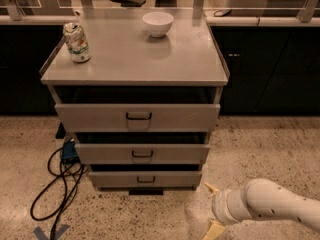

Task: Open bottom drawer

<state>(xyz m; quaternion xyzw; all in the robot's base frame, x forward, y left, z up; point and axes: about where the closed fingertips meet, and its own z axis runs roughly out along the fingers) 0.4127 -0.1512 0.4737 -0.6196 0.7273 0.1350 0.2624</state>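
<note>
The bottom drawer is the lowest and narrowest of three grey fronts in a grey metal cabinet. It has a small dark pull handle at its centre. A dark gap shows above its front. My gripper is low at the right, just off the cabinet's lower right corner and near the floor. It points left. Its two yellowish fingertips stand apart and hold nothing. They do not touch the drawer.
A crushed can and a white bowl stand on the cabinet top. Black cables loop over the speckled floor at the cabinet's left. Dark counters run behind.
</note>
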